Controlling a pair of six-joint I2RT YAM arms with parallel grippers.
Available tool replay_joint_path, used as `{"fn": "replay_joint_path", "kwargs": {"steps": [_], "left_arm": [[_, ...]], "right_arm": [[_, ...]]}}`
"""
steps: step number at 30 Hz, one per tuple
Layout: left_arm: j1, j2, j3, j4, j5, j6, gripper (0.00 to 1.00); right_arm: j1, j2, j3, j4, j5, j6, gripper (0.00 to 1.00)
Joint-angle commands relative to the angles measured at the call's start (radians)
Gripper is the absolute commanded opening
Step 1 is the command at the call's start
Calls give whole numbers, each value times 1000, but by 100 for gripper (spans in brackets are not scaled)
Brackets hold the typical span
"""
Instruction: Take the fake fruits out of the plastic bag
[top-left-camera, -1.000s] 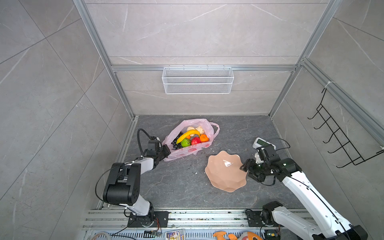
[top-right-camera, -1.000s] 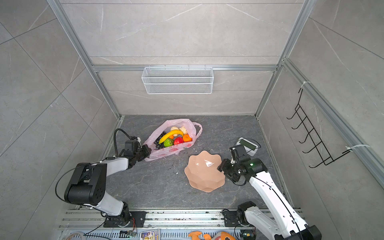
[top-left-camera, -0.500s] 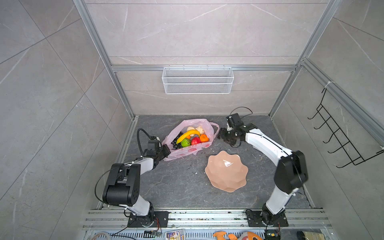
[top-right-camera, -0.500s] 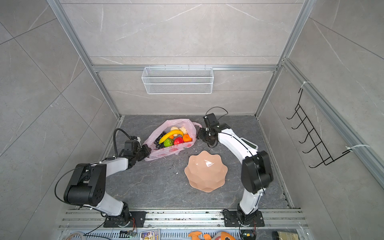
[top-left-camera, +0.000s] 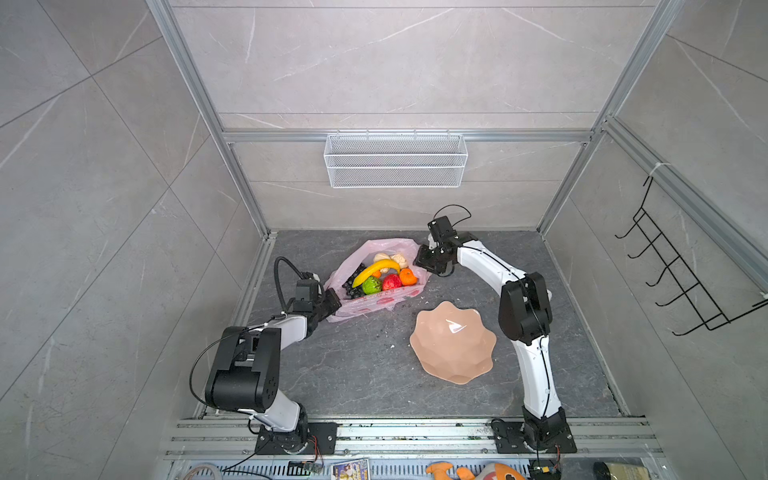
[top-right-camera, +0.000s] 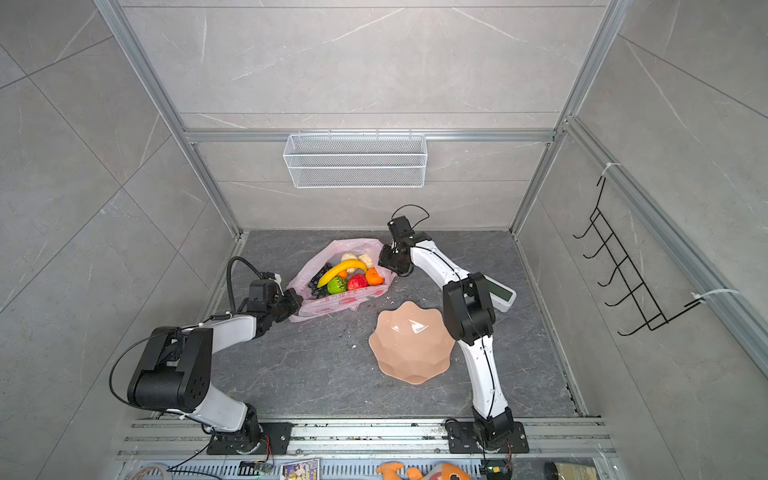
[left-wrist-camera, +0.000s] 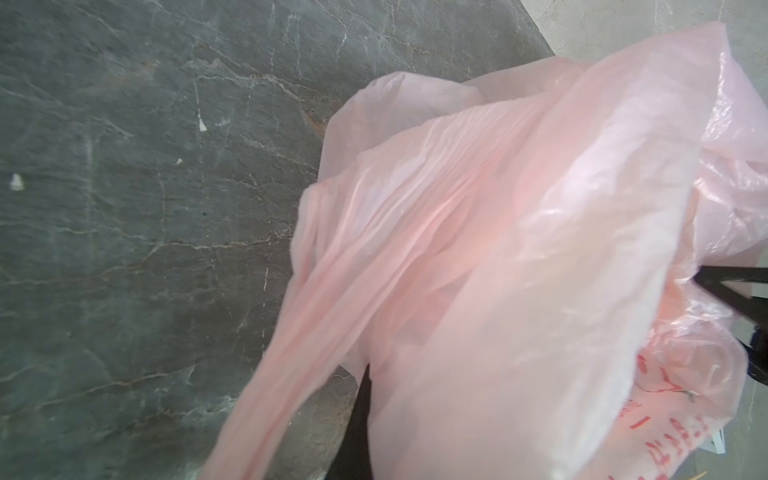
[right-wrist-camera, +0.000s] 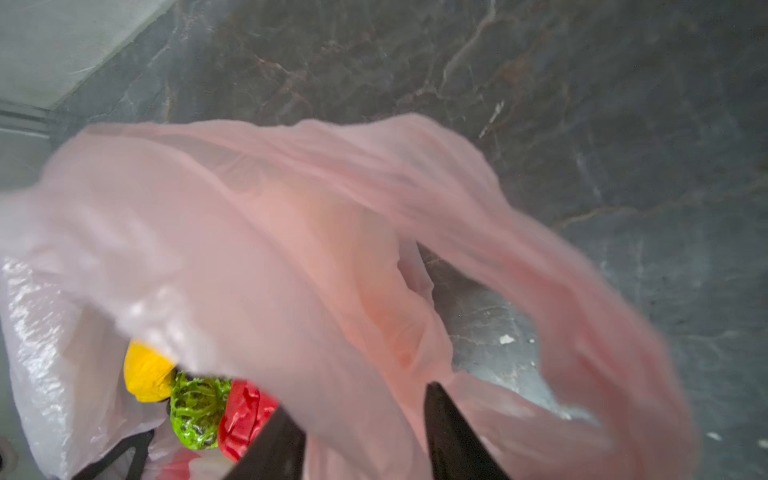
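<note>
The pale-pink plastic bag (top-left-camera: 374, 302) (top-right-camera: 337, 305) lies open at the back of the floor. Inside it are the fake fruits: a yellow banana (top-left-camera: 376, 268), a red apple (top-left-camera: 391, 281), a green piece (top-left-camera: 371, 285), a tangerine (top-left-camera: 408, 276), dark grapes (top-left-camera: 353, 287) and cream lumps (top-left-camera: 399, 259). My left gripper (top-left-camera: 332, 301) (top-right-camera: 296, 303) is shut on the bag's left edge; bag film (left-wrist-camera: 498, 249) fills the left wrist view. My right gripper (top-left-camera: 422, 262) (right-wrist-camera: 361, 399) is at the bag's right rim, jaws apart with a fold of film (right-wrist-camera: 291, 228) between them. The apple (right-wrist-camera: 245, 415) shows just beyond.
A peach wavy-edged dish (top-left-camera: 453, 340) (top-right-camera: 409, 340) sits in front of the bag, to its right. A white-and-green device (top-right-camera: 500, 293) lies behind the right arm. A wire basket (top-left-camera: 395, 160) hangs on the back wall and a black hook rack (top-left-camera: 681, 266) on the right wall.
The right arm swung from beside the dish at the front right over to the bag's right rim, and its jaws have narrowed. The left arm and bag stayed put.
</note>
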Motion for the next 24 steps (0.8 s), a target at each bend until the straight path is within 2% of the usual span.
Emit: {"fn": "replay_joint_path", "kwargs": {"steps": [1, 3, 9, 13, 16, 20, 24], "left_arm": [[-9, -35, 2, -8, -24, 37, 5], [-17, -66, -8, -50, -75, 48, 5], [-57, -224, -95, -140, -160, 35, 5], [-198, -357, -159, -238, -273, 10, 5], [-286, -460, -218, -303, -360, -65, 5], [-357, -561, -294, -332, -390, -153, 7], [-405, -574, -297, -346, -385, -157, 9]], "right_arm": [[13, 2, -11, -36, 35, -13, 30], [16, -18, -51, -18, 61, -17, 20], [64, -51, -132, 22, 58, -49, 16], [85, -96, -206, 54, 58, -56, 15], [89, -154, -294, 93, 56, -55, 14], [88, -245, -413, 126, 84, -54, 13], [89, -325, -502, 146, 148, -51, 12]]}}
